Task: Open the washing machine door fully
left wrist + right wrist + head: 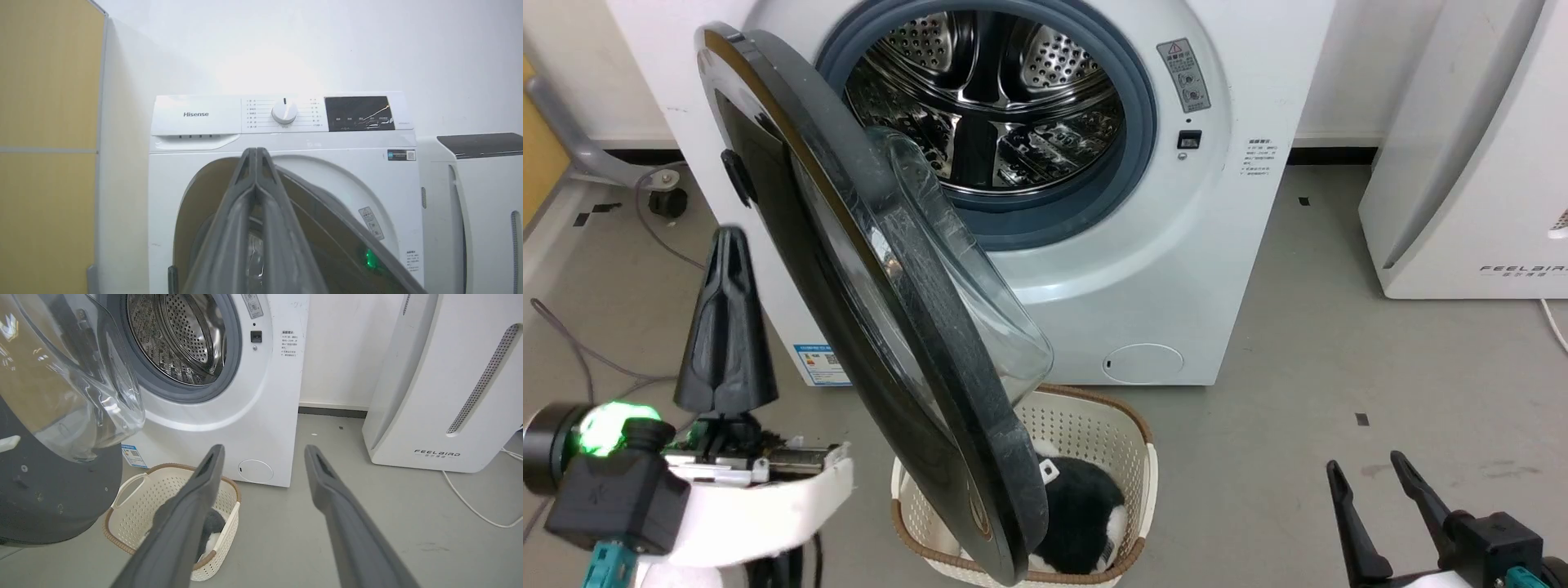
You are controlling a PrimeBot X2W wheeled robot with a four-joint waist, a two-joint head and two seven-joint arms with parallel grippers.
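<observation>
The washing machine (1176, 269) stands with its steel drum (988, 106) exposed. The washing machine door (980, 457), a glossy black disc with a clear glass bowl (964, 269), is swung out and seen nearly edge-on over the basket. My left gripper (729, 233) is shut with nothing in it, fingers pointing up, just left of the door's outer face; I cannot tell if it touches. In the left wrist view the shut left gripper (256, 151) lies before the door (327, 228). My right gripper (1365, 462) is open at the lower right, apart from the door (49, 498).
A cream basket (1094, 416) holding a black and white soft item (1078, 506) sits on the floor under the door's lower edge. The white FEELBIRD appliance (1462, 163) stands right of the machine. Cables and a caster (668, 200) lie on the left floor.
</observation>
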